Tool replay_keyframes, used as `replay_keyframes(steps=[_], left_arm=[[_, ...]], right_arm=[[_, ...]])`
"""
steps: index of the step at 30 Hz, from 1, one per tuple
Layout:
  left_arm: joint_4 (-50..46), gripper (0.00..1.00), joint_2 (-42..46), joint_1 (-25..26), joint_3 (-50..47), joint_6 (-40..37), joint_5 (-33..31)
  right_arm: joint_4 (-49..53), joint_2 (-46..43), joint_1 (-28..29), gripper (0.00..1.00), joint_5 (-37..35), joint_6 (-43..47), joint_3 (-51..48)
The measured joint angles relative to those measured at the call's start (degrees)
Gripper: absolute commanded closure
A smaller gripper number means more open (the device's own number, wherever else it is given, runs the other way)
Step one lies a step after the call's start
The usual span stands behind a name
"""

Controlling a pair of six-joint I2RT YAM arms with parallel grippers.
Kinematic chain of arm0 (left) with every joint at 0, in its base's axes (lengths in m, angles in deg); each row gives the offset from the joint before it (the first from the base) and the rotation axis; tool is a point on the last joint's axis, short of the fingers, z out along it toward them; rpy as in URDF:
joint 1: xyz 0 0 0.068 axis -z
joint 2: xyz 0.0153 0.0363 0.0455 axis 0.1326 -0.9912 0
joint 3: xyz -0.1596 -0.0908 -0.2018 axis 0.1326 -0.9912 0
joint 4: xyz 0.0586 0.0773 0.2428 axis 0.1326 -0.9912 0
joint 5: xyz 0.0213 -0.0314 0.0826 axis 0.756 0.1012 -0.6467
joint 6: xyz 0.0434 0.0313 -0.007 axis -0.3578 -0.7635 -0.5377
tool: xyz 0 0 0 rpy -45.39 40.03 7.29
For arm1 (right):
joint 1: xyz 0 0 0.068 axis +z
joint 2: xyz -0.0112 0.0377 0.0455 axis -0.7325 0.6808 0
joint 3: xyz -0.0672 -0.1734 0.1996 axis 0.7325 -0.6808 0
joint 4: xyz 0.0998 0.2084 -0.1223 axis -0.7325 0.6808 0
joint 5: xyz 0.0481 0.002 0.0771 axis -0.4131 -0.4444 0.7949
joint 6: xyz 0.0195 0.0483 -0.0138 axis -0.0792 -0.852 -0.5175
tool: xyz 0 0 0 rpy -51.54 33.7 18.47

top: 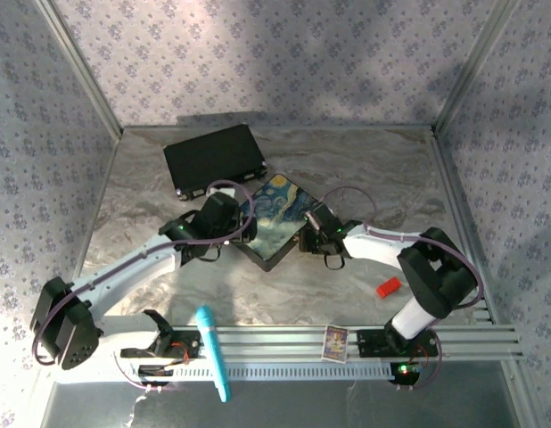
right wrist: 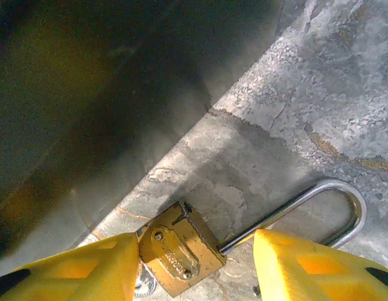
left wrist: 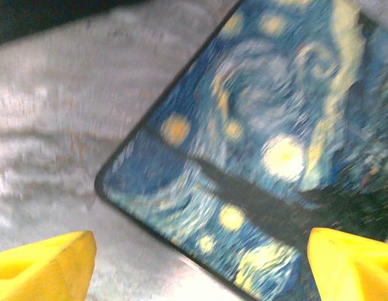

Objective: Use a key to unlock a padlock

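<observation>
Looking through the right wrist camera, you have the right fingers (right wrist: 75, 269) spread and grasping nothing, one on either side of the padlock (right wrist: 178, 254). It lies flat on the counter (right wrist: 344, 81), its brass body touching one finger (or very nearly) and its shackle (right wrist: 344, 200) running past the other, just beside the dark wall of the painted box (right wrist: 87, 94). Your left fingers (left wrist: 43, 263) hang released over that box's corner.
</observation>
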Motion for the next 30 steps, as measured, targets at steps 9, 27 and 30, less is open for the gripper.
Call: replay_keyframes(steps=[9,27,30], left_arm=[[7.17,0.15,-7.08,-3.23,-3.56,7.17,-0.55],[14.38,0.18,-18.49,-18.45,4.66,1.01,2.01],[13.90,0.04,-18.29,-18.75,4.70,0.00,1.97]], right_arm=[[2.25,1.31,2.69,0.54,-2.69,-1.90,1.44],[13.84,-7.63,2.84,0.58,-1.46,1.75,-4.07],[11.15,-10.73,2.49,0.51,0.52,3.78,-5.14]])
